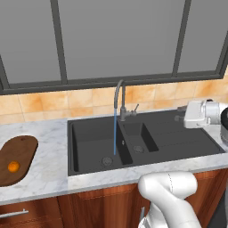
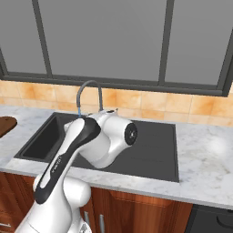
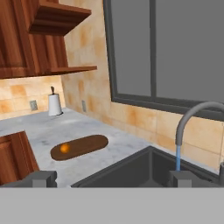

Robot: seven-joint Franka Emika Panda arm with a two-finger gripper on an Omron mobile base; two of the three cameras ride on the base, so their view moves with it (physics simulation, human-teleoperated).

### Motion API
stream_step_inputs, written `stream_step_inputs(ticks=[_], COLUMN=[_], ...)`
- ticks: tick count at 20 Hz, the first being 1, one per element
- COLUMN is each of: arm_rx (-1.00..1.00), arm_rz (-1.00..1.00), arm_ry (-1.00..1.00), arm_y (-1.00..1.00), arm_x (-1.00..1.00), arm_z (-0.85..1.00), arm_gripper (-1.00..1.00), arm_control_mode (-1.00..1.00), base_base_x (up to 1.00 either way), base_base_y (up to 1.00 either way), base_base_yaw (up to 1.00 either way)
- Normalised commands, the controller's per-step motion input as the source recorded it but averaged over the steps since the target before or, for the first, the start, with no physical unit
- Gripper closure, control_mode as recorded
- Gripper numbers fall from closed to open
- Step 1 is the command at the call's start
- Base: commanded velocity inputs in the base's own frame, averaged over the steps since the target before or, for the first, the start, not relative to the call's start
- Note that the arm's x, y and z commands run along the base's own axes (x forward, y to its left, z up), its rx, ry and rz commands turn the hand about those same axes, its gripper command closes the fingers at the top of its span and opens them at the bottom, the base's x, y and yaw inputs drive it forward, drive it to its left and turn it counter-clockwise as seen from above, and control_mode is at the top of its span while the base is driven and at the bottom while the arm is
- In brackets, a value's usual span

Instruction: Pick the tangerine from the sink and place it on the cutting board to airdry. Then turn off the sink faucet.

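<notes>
Tangerine [image 1: 14,166] sits on the cutting board [image 1: 20,153], toward its near end, left of the sink [image 1: 147,147] on the marble counter [image 1: 49,176]. Board lies well apart from the sink rim w/ bare counter between. Hand view shows the same: fruit [image 3: 64,148] on the board [image 3: 83,146], off toward one end, beyond the sink's corner.

Faucet [image 1: 119,100] stands at the back of the sink, between the big left basin and small right basin. Water [image 1: 115,131] runs as a thin blue stream from the spout down into the big basin, landing just beside the drain [image 1: 107,160]. Side lever [image 1: 134,108] sticks out to the right of the faucet base.

Gripper [image 3: 111,178] is up over the sink, jaws wide apart, nothing between them; fingertips [image 3: 41,178] frame the sink's far corner. Hand [image 1: 200,114] hangs right of the faucet, above the sink's right end.

Paper towel roll [image 3: 54,104] stands on the counter far beyond the board.
</notes>
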Motion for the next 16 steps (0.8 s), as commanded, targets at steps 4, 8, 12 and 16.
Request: stream_step_inputs(ticks=[4, 8, 12, 16], arm_rx=[0.00, 0.00, 0.01, 0.01], arm_rz=[0.00, 0.01, 0.04, 0.06], arm_ry=[0.00, 0.00, 0.00, 0.00], arm_y=[-0.02, -0.06, -0.15, -0.11], arm_x=[0.40, 0.38, 0.27, 0.24], arm_z=[-0.12, -0.05, -0.05, -0.16], arm_gripper=[-1.00, -1.00, -1.00, -1.00], arm_control_mode=[-1.00, -1.00, -1.00, -1.00], base_base_x=[0.00, 0.00, 0.00, 0.00], base_base_y=[0.00, 0.00, 0.00, 0.00], base_base_yaw=[0.00, 0.00, 0.00, 0.00])
